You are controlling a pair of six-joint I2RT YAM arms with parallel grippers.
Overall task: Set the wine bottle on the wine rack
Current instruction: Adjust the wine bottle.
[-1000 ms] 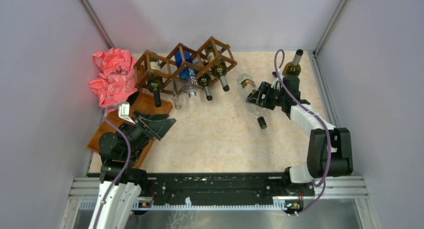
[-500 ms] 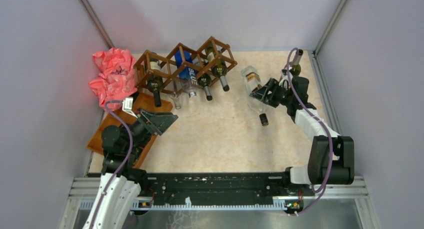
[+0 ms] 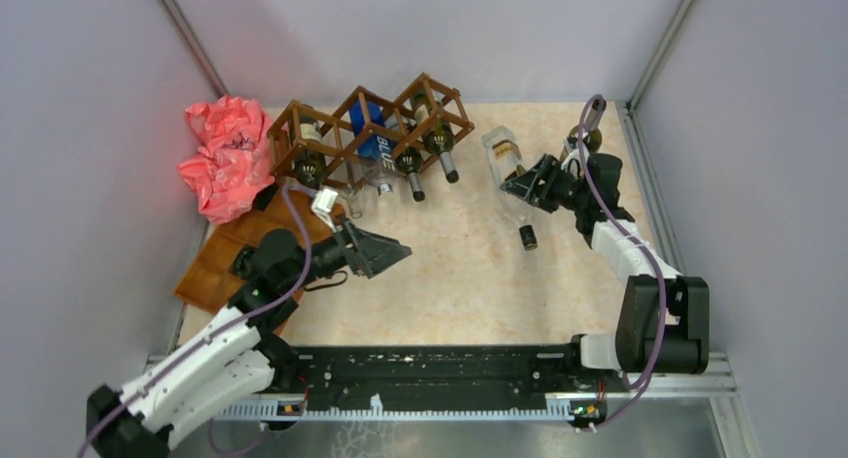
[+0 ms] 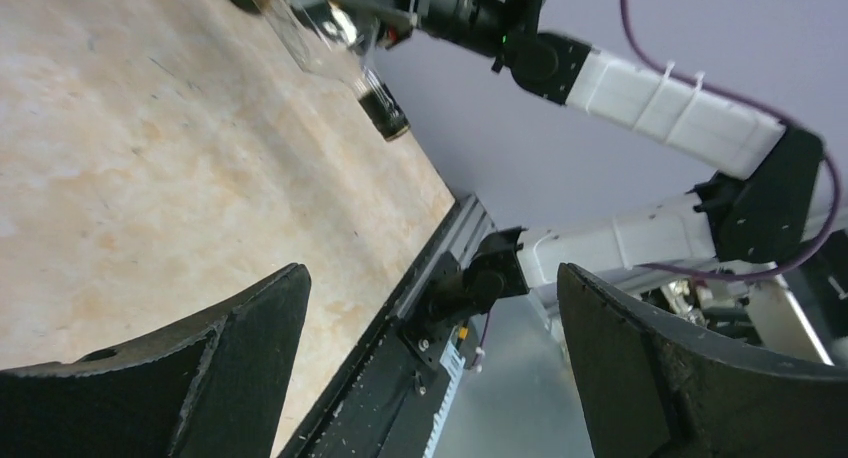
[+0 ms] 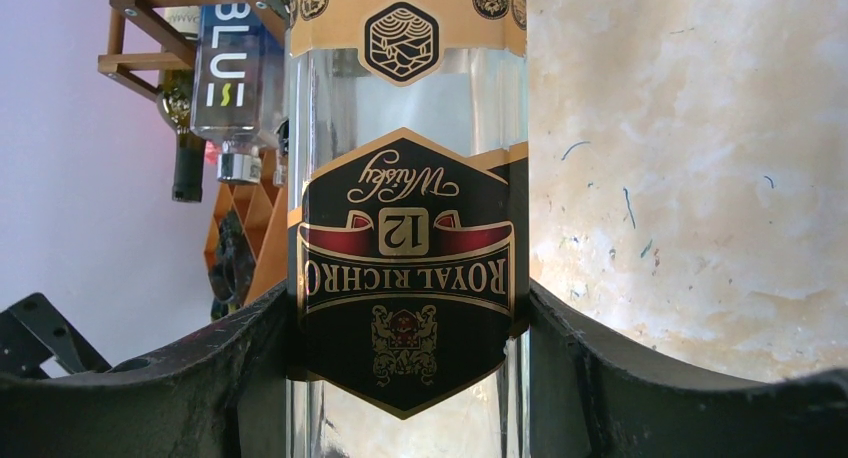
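right of centre on the table, close beside the rack: right gripper (image 3: 520, 184) clamped across the body of the wine bottle (image 3: 499, 154), jaws partly open and filled by the glass. in the right wrist view both fingers (image 5: 250, 368) press the sides of the clear bottle at its black-and-gold label. bottle lies tilted, dark cap (image 3: 527, 240) toward the near edge; it looks lifted off the table, but i cannot be sure.

wine rack (image 3: 352, 115) sits at the far left-centre, several cells already filled: dark bottles, necks pointing outward, and a blue-labelled bottle (image 3: 374, 141). which cell is free i cannot tell from these views.

left gripper (image 3: 388, 250) wide open, holding nothing, hovering over bare table between rack and near edge.

progress, as i judge it: grasp done, carry and placing not yet done. left to do: bring the bottle across to the rack, line it up with an open cell, slide it in, release.
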